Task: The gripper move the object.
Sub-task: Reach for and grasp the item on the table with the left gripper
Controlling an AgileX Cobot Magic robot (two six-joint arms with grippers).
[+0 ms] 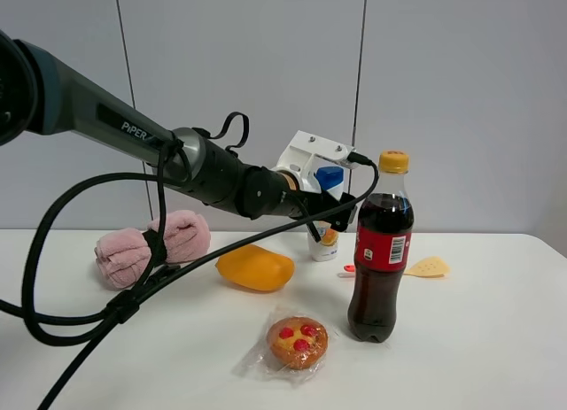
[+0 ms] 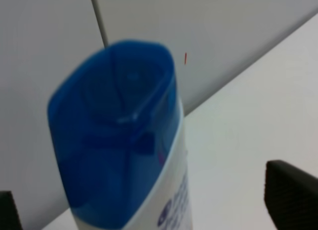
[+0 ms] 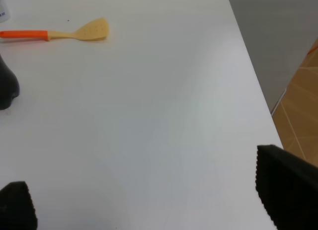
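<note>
Towel [image 1: 151, 246] on the far left, pink and rolled up, lying on the white surface [image 1: 496, 339] with a black cable [image 1: 124, 308] crossing in front of it. Next we come to an orange-yellow lump [image 1: 255, 266], and nearer to us a muffin [image 1: 298, 341] with red dots, sealed in clear wrap. Behind those is the one we care about: the shampoo bottle [image 1: 325, 242] stands upright toward the back of the surface, white body, blue cap [image 2: 114, 125]. The left gripper [image 1: 326, 211] is right around it. From the wrist we see its fingers [image 2: 290, 190] spread wide with the bottle between them and a gap on each side, so no squeeze. Just to the right and closer to us stands the taller cola bottle [image 1: 381, 251] with its yellow cap. Beyond that a yellow spatula [image 1: 428, 267] with an orange handle lies flat. Over on the right, the right gripper [image 3: 149, 195] hangs above the surface near its edge, fingers [image 3: 288, 190] apart, holding nothing.
</note>
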